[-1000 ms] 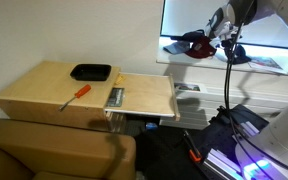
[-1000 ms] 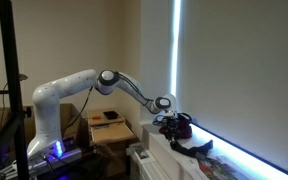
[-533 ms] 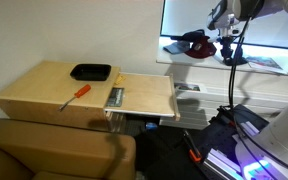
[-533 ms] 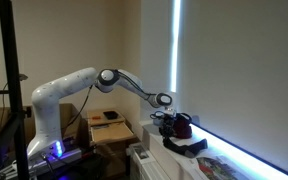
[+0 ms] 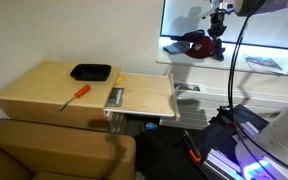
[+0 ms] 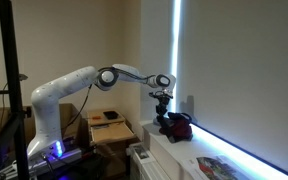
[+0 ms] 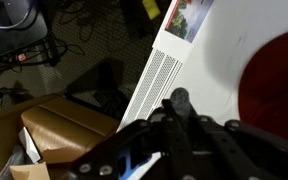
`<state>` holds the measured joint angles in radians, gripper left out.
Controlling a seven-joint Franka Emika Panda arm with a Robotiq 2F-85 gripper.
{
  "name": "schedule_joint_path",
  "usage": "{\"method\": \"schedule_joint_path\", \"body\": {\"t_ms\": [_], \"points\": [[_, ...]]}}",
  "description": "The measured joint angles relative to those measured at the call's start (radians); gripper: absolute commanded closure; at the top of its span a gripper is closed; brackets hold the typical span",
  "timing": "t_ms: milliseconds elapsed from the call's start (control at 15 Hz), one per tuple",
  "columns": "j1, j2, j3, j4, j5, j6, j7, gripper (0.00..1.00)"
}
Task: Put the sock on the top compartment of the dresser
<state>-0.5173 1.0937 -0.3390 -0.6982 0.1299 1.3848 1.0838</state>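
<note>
The hand (image 6: 163,98) hangs high over the white wall shelf (image 5: 274,68), just above the maroon-and-dark cap (image 6: 178,125). Its fingers look closed on the sock (image 6: 165,111), though the wrist view shows only a dark mass between them. The sock dangles straight down from the hand, long axis upright, with its lower end close over the cap.

In an exterior view the top compartment of the dresser (image 5: 149,98) is pulled out and lies well apart from the hand (image 5: 219,22), lower and to the left. The carry therefore has to go left and down before any release. The pull-out surface is mostly bare, with two small things, a grey flat one and a yellow one, at its left end beside the cabinet. The free space is to the right of those.

On the dresser's tabletop (image 5: 39,90) sits a black tray (image 5: 90,72), seemingly empty, with an orange-handled screwdriver (image 5: 76,95) nearer the front edge.
</note>
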Motion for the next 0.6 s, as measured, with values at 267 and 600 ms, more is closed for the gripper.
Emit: {"method": "schedule_joint_path", "body": {"t_ms": [267, 600], "points": [[0.030, -0.133, 0.002, -0.004, -0.018, -0.105, -0.207, 0.97], [-0.007, -0.266, -0.001, -0.070, -0.035, -0.132, -0.429, 0.97]]}}
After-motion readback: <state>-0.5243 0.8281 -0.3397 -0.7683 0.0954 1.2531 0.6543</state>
